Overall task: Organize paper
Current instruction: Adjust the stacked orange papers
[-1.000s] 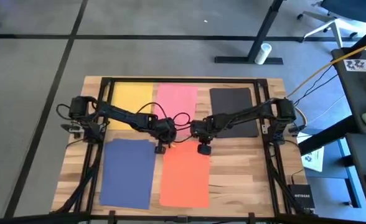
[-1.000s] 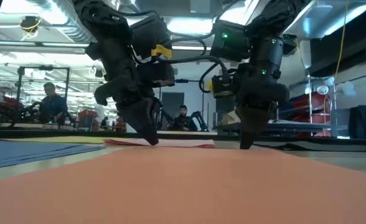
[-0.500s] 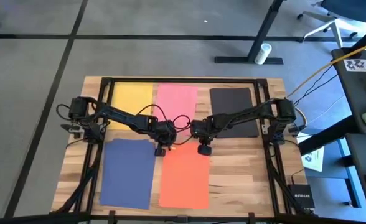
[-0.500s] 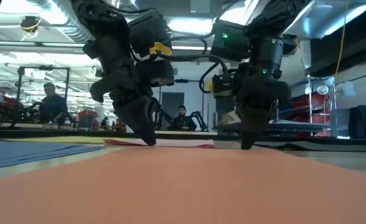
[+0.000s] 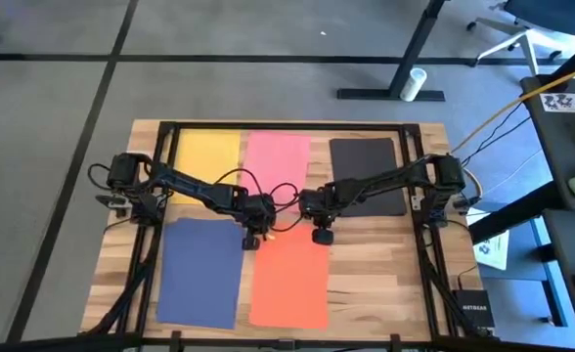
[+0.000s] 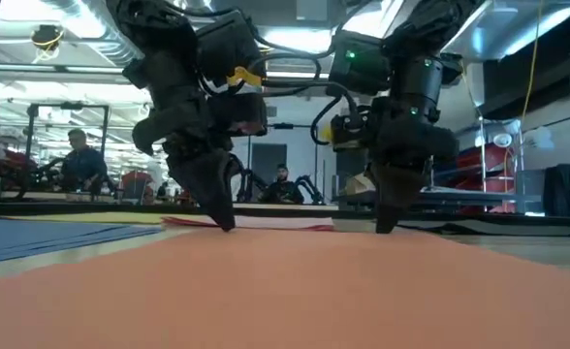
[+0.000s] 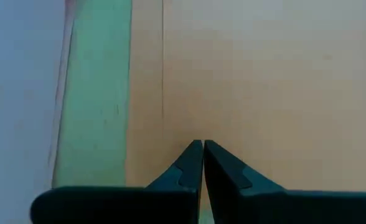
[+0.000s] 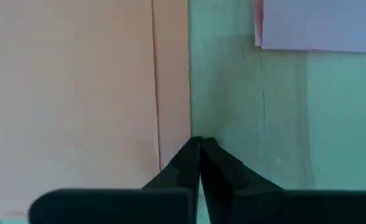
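Observation:
Five sheets of paper lie flat on the wooden table: yellow (image 5: 206, 152), pink (image 5: 278, 156) and black (image 5: 368, 176) along the far side, navy blue (image 5: 201, 269) and orange (image 5: 289, 279) nearer. My left gripper (image 5: 251, 238) is shut, tips down on the orange sheet's far left corner. My right gripper (image 5: 320, 235) is shut, tips down at its far right corner. The low view shows the left gripper (image 6: 219, 221) and the right gripper (image 6: 386, 225) standing on the orange sheet (image 6: 285, 291). My left gripper presses its shut fingertips down on the orange sheet's far left corner (image 7: 170, 124), a little inside the edge beside the navy sheet. The fingers come from above, slanting. The sheet lies flat on the table. My right gripper presses its shut fingertips down on the orange sheet's far right corner, right at its far edge. The fingers point down from above. The sheet stays flat on the table.
A strip of bare table (image 7: 96, 93) separates the orange and navy sheets. The pink sheet's near corner (image 8: 320, 25) lies close beyond my right gripper. Bare wood (image 5: 375, 274) lies right of the orange sheet. The arms' black frame (image 5: 424, 244) runs along both sides.
My left gripper has gone a little toward the table's left and near edges, staying shut. The orange sheet has slid slightly toward the navy sheet with it, staying flat. My right gripper has kept its place.

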Tool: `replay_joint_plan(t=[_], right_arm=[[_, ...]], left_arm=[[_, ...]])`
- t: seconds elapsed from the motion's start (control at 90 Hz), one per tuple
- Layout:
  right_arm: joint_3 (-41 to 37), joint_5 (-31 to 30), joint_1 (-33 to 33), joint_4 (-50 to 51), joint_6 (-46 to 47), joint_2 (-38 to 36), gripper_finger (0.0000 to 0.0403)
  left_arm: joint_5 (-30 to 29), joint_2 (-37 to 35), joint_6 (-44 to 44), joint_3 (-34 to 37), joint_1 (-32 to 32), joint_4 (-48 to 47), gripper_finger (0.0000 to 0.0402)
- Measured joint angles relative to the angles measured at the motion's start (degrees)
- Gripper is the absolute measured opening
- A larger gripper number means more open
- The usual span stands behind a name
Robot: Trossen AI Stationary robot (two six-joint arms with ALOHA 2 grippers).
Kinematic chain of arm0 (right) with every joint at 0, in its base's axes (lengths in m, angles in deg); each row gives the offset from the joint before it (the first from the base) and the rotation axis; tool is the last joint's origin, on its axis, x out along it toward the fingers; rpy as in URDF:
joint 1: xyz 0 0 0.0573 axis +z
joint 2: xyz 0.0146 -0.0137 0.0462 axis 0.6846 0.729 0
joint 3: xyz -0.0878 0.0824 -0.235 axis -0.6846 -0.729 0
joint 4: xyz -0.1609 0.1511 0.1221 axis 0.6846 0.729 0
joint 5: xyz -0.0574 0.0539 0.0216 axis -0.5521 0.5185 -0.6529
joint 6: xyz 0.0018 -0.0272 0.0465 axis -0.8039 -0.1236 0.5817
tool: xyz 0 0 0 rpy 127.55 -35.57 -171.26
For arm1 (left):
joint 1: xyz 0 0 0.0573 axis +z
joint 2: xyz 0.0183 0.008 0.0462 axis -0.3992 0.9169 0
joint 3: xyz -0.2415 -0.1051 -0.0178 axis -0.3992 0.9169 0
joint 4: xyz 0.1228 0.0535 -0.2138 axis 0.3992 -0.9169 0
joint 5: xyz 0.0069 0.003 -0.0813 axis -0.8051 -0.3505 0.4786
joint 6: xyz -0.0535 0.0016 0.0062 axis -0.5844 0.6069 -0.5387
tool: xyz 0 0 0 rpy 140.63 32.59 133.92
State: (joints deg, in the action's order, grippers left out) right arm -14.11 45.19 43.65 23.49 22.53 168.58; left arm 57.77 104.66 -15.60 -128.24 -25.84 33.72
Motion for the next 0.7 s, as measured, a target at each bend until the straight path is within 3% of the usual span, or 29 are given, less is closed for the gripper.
replay_joint_plan(t=[0.178, 0.489, 0.7], right_arm=[[0.0, -0.23, 0.0, 0.03, -0.75, 0.0, 0.0], [0.0, -0.41, -0.04, 0.28, -0.96, -0.13, 0.0], [0.0, -0.59, -0.04, 0.39, -0.97, -0.17, 0.0]], left_arm=[[-1.06, -0.02, 0.29, -0.06, -0.04, 0.56, 0.0], [-10.01, -1.68, 6.13, -1.8, 3.56, -0.02, 0.0], [-10.26, -0.58, 8.32, -1.68, 7.6, -5.68, 0.0]])
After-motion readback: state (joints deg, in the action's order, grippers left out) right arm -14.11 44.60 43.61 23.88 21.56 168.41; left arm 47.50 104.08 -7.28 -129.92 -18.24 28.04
